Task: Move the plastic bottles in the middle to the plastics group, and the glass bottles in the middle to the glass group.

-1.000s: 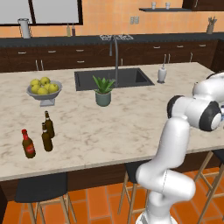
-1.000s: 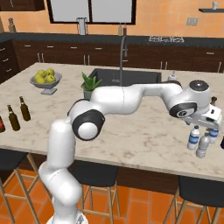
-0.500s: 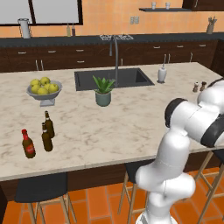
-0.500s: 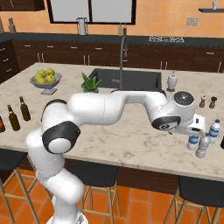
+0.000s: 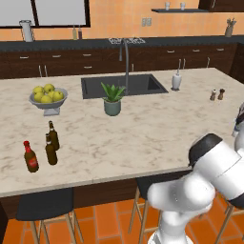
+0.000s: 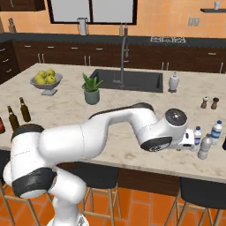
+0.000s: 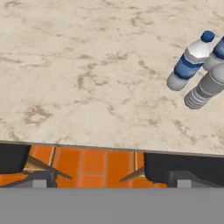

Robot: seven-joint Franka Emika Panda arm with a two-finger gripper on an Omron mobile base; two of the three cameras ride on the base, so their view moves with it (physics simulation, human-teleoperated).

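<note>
Marble-patterned worktop [image 6: 132, 145] carries the sorting job at this moment: in the right base view the white arm curls low across the middle of the frame, its claw [image 6: 189, 139] at the right beside the plastics group [image 6: 206, 140], three small clear bottles clustered at the worktop's near right edge. In the hand view those bottles sit at the upper right: a blue-labelled bottle [image 7: 190, 61] with a ribbed greyish bottle [image 7: 204, 90] just beside it and a third behind. The claw's grey finger tips [image 7: 13, 158] rise at the bottom of that frame, set wide with nothing between them, so it reads as released and empty. The glass group stands well apart at the lower left of the left base view, a red-labelled bottle [image 5: 30, 157] near two dark brown bottles [image 5: 51, 143]. The stretch of worktop around the potted plant [image 5: 112, 100] holds no loose bottles, so the sort looks close to complete (a judgement from the layout alone). The step in hand appears to be withdrawal, and doing it well calls for lifting straight up and away from the cluster before swinging, since the light bottles stand near the edge and a sideways brush could tip one off.
</note>
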